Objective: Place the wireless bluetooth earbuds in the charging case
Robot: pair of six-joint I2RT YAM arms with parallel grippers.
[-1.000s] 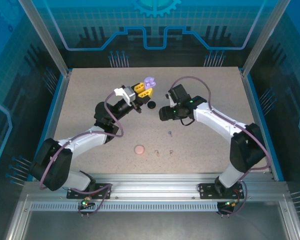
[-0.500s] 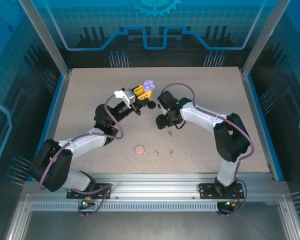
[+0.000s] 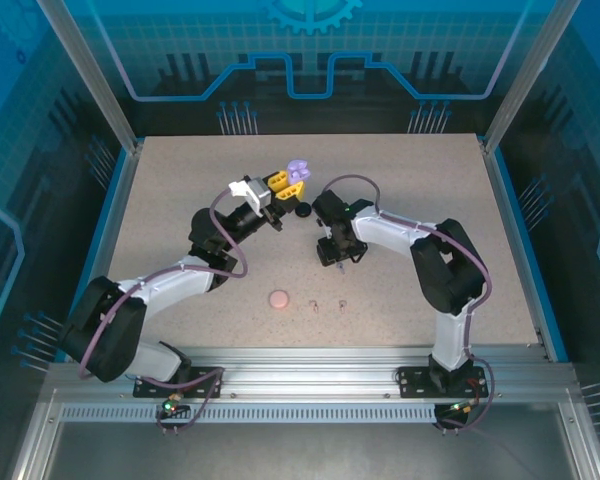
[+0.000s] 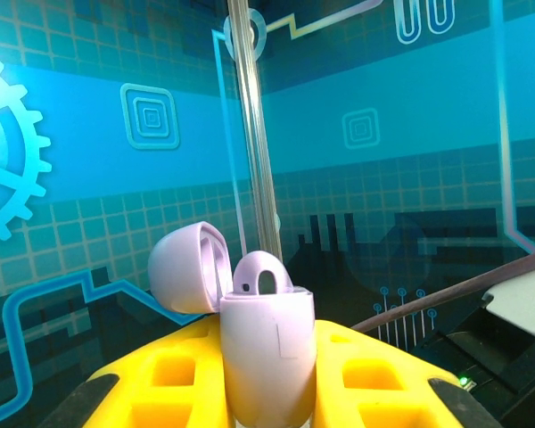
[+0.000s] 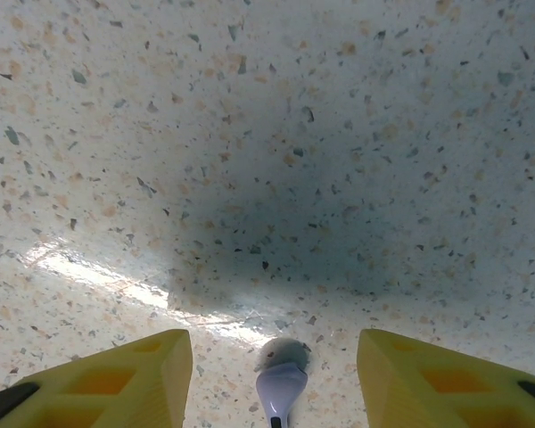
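Note:
My left gripper (image 3: 287,182) is raised over the far middle of the table, shut on a lavender charging case (image 4: 267,357). The case stands upright between the yellow fingers (image 4: 160,379), its lid (image 4: 187,267) flipped open, and one lavender bud (image 4: 263,275) sits in it. The case also shows in the top view (image 3: 298,170). My right gripper (image 3: 340,260) points down at the table. In the right wrist view a lavender earbud (image 5: 281,385) lies on the tabletop between the open yellow fingers (image 5: 152,374), with a gap on each side.
A black round case (image 3: 302,210) lies just right of the left gripper. A pink round case (image 3: 278,299) sits near the front, with two tiny buds (image 3: 315,304) (image 3: 341,303) to its right. The speckled tabletop (image 3: 180,190) is walled by blue panels.
The right arm has swung left and down over the lavender earbud on the table, and its jaws have narrowed. The left arm and the case have stayed put.

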